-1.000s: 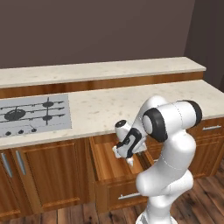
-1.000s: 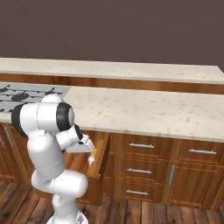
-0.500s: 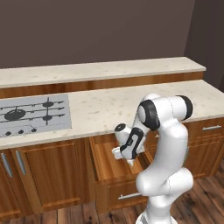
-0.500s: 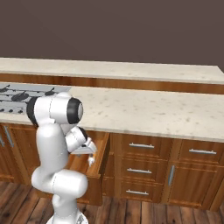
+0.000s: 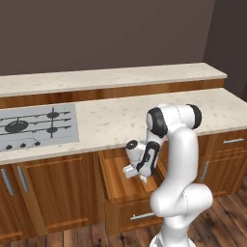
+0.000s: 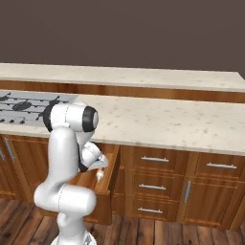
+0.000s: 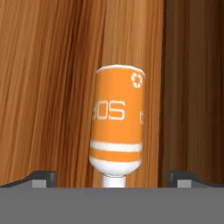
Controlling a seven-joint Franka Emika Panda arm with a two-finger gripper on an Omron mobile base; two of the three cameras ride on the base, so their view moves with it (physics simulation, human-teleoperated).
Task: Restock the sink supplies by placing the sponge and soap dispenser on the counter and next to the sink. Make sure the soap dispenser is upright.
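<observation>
Arm risen more upright, gripper (image 7: 113,177) lowered into open drawer (image 5: 126,181). Fingers (image 7: 41,177) spread wide, empty. Soap bottle (image 7: 117,122) lying between fingers, on drawer floor. Centre, descend, then close.

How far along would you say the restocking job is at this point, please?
Done: the drawer stands open. In hand: the open gripper reaches into it, fingertips either side of the soap dispenser, which lies on the drawer floor, not yet gripped. Left: grasp it and stand it upright on the counter by the sink, then place the sponge.
</observation>
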